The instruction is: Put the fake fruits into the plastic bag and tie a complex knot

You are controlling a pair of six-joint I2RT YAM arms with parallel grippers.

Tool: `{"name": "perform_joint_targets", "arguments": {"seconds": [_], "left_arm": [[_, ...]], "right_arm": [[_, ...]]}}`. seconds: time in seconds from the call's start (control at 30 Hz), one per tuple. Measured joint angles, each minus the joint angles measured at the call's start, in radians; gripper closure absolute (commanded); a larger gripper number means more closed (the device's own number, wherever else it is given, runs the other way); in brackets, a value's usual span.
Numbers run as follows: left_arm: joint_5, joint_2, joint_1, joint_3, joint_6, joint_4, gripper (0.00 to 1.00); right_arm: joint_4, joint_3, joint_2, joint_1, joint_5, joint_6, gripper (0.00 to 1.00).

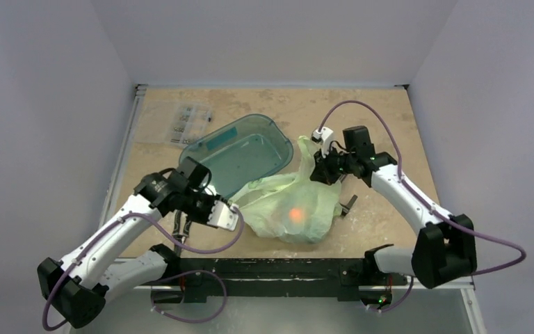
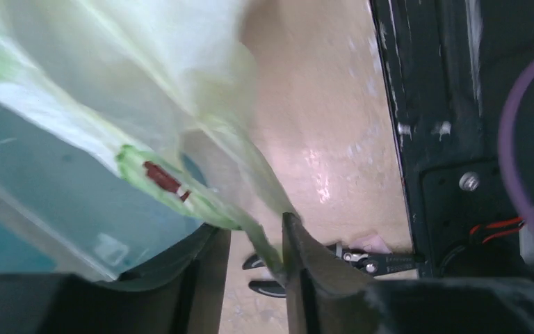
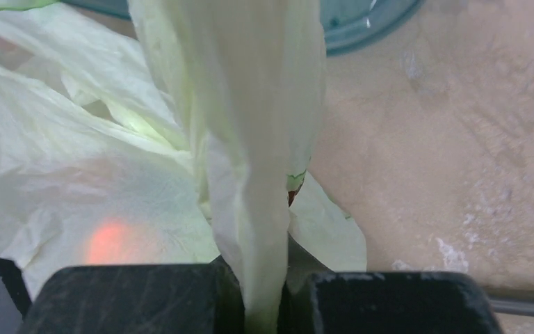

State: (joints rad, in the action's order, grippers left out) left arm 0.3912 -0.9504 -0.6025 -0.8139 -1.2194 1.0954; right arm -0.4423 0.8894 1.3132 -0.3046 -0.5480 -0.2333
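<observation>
Thin, crinkly, translucent pale green plastic bag (image 1: 278,200) slumped on the tan speckled worktop (image 1: 375,118), right against the near rim of the translucent teal oval plastic tub (image 1: 250,149). Orange-red glow of one rounded fruit (image 1: 295,213) showing through the film low in the bag, on the side away from the tub; other contents too veiled to tell apart. One bag handle drawn up into a taut, twisted strand beside the tub's right end, pinched fast between the fingers of the right tool (image 3: 264,271), closed on it. Opposite handle pulled out as a thin strand on the near-left side of the tub, running down between the fingers of the left tool (image 2: 252,226), set a narrow gap apart, strand lying against one finger and worktop visible beside it. Green-edged fold of the bag with a small dark red mark draped across the tub wall in the left wrist view. Dark-handled metal pliers (image 2: 361,259) flat on the worktop, in front of the tub's near-left end, left of the bag. Clear flat plastic packet (image 1: 184,118) of small parts just beyond the tub's far-left end
</observation>
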Motion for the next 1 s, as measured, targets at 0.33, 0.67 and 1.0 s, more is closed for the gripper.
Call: {"name": "perform_joint_targets", "arguments": {"seconds": [0.33, 0.67, 1.0], "left_arm": [[0.399, -0.105, 0.122, -0.671, 0.467, 0.054, 0.0], [0.36, -0.354, -0.043, -0.828, 0.649, -0.28, 0.24], [0.318, -0.492, -0.213, -0.906, 0.519, -0.268, 0.84]], "right_arm": [[-0.141, 0.166, -0.167, 0.006, -0.243, -0.262, 1.0], [-0.202, 0.216, -0.1, -0.104, -0.326, -0.346, 1.0], [-0.203, 0.271, -0.073, -0.151, -0.335, -0.35, 0.88]]}}
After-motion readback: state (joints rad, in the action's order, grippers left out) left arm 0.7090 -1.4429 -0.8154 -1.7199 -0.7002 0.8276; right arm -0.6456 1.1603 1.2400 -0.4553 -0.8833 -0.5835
